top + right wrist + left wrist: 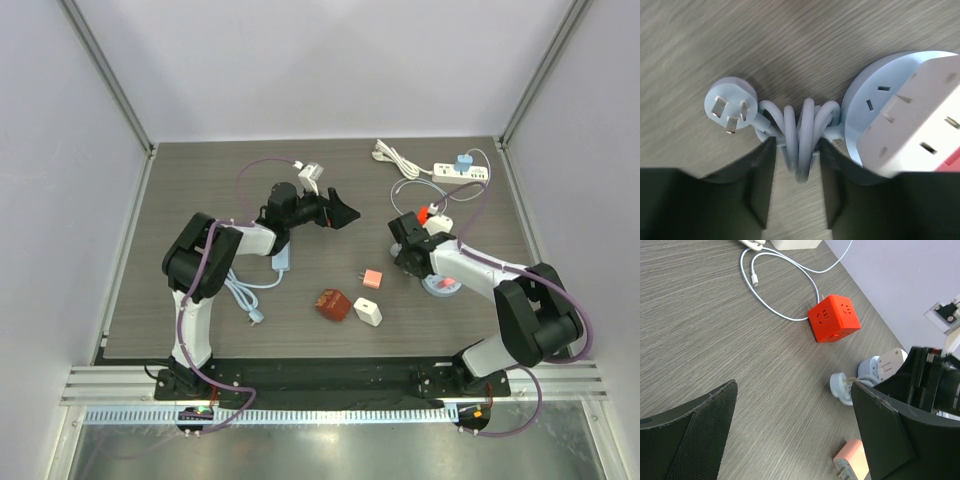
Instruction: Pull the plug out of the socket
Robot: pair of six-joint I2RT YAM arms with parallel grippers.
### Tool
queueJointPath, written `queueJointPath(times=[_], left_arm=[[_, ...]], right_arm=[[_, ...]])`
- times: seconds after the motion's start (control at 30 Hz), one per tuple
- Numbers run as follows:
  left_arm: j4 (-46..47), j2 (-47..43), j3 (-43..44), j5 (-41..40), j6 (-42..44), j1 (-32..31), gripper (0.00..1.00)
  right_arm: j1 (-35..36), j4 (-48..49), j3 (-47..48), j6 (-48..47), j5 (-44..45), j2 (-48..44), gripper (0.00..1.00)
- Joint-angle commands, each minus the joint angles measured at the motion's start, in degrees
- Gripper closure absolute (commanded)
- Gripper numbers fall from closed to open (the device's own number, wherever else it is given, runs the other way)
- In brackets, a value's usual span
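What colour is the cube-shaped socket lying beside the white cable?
The cube socket is bright red; the left wrist view shows it best.

table [200, 330]: dark grey wood grain, matte | walls [320, 60]: plain pale lilac at 9, 12, 3 o'clock | posts [112, 78]: aluminium, 11 and 1 o'clock corners | rail [100, 381]: slotted aluminium, 6 o'clock | light: soft, even

Open tabletop [200, 180] far left; red cube [333, 304], pink adapter [372, 277], white adapter [368, 313] between arms; coiled cord [800, 130] between right hand's open fingers.

Robot lab cell: white panel walls [300, 60], aluminium frame rail [330, 383], wood-grain table [200, 190].
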Motion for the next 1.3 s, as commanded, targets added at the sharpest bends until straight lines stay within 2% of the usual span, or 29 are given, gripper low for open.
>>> queueJointPath(times=[0.0,0.1,0.13,0.2,0.23,0.3,0.47,0.57,0.83,1.07,1.27], left_arm=[[0.94,-0.60,2.08,0.54,0.71,0.34,0.05],[0.85,-0.77,2.26,0.54,0.79,0.25,0.05],[0.76,-0.77,2.34,0.46,0.80,0.25,0.05],[0.76,-1.30,1.99,0.02,0.97,0.25,0.05],[0.76,-1.56,1.64,-0.16,1.23,0.16,0.05],[0.59,-2.52,1.38,-0.25,1.67,-0.01,0.06],[-3.01,-5.69,1.46,-2.53,2.82,-1.41,0.05],[-10.21,-8.76,2.96,-3.67,4.66,-4.75,0.08],[-27.43,-14.75,5.76,-14.39,12.65,-19.51,0.14],[-35.35,-9.40,14.55,-16.86,15.29,-26.37,0.18],[-42.82,-0.34,25.53,-16.68,20.12,-29.89,0.20]], right_arm=[[1.38,1.67,1.63,0.80,-6.47,0.90,0.52],[1.38,1.14,2.78,-2.54,-7.35,-1.56,0.43],[1.38,0.79,3.04,-3.33,-7.27,-2.44,0.32],[1.29,-0.78,3.92,-5.00,-5.78,-5.51,0.23],[1.29,-1.75,4.27,-5.44,-5.16,-6.91,0.12],[1.29,-4.21,5.41,-6.58,-2.63,-10.52,0.07],[0.59,-11.06,6.74,-5.98,0.38,-18.16,0.06],[-1.08,-13.26,4.72,-4.22,1.17,-24.58,0.06],[-13.10,-16.87,-1.52,-3.51,-5.06,-37.58,0.12],[-16.80,-20.65,-3.72,-0.44,0.99,-42.26,0.19],[-20.41,-20.48,-5.66,0.53,-0.94,-41.12,0.21]])
